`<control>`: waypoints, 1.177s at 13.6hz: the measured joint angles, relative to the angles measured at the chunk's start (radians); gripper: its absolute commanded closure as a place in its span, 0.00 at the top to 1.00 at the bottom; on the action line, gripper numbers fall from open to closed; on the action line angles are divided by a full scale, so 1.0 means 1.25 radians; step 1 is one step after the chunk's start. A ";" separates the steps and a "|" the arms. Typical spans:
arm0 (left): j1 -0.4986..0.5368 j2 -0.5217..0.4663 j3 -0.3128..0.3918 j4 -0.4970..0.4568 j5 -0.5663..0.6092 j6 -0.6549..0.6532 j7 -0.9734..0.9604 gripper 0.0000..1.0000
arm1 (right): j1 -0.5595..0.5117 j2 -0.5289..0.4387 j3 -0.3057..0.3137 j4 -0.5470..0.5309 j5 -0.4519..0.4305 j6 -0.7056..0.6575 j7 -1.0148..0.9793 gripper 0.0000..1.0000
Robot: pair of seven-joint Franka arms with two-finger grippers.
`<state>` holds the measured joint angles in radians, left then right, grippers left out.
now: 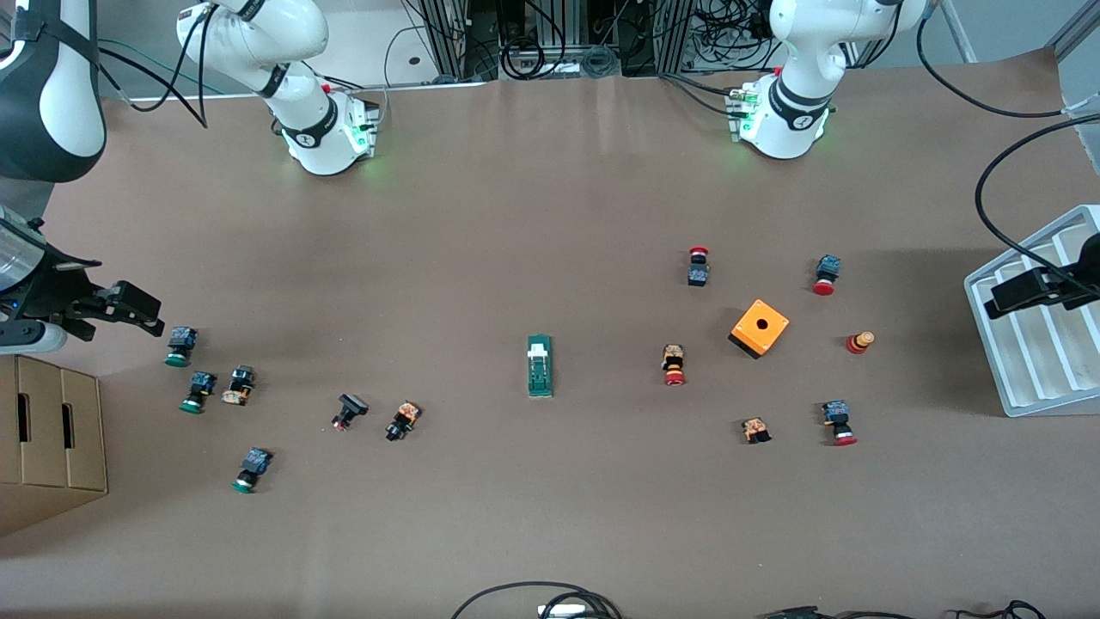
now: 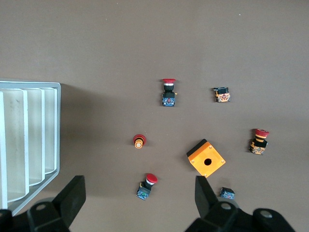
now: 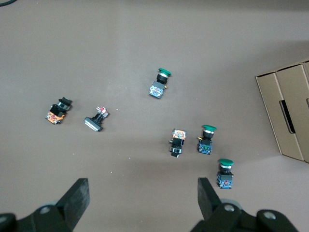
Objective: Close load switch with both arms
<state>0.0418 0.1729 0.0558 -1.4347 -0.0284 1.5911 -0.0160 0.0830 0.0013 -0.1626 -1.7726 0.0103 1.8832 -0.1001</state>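
Observation:
The load switch [image 1: 540,365], a narrow dark-green block with a white lever piece at its end toward the robots, lies flat at the middle of the table. It shows in neither wrist view. My right gripper [image 1: 137,311] is up in the air at the right arm's end of the table, beside the green-capped push buttons [image 1: 180,346]. In the right wrist view it [image 3: 142,193] is open and empty. My left gripper [image 1: 1018,292] hangs over the white tray [image 1: 1040,378] at the left arm's end. In the left wrist view it [image 2: 139,191] is open and empty, over a red push button [image 2: 147,186].
An orange box with a round hole [image 1: 760,328] and several red-capped push buttons [image 1: 674,364] lie toward the left arm's end. Several green and black buttons [image 1: 402,420] lie toward the right arm's end. A cardboard box [image 1: 51,438] stands at that end's edge.

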 measured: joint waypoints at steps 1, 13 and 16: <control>0.000 0.000 0.000 0.000 0.000 0.000 0.000 1.00 | 0.000 0.000 0.000 0.000 0.000 0.000 0.000 1.00; -0.001 0.001 -0.001 0.000 0.000 0.000 0.002 1.00 | 0.000 0.001 0.000 -0.001 0.000 0.004 0.000 1.00; -0.008 0.011 -0.021 -0.003 0.000 -0.002 0.003 1.00 | 0.000 0.001 0.001 -0.001 0.000 0.005 0.000 1.00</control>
<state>0.0322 0.1866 0.0293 -1.4384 -0.0286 1.5880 -0.0128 0.0833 0.0020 -0.1615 -1.7745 0.0104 1.8890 -0.1002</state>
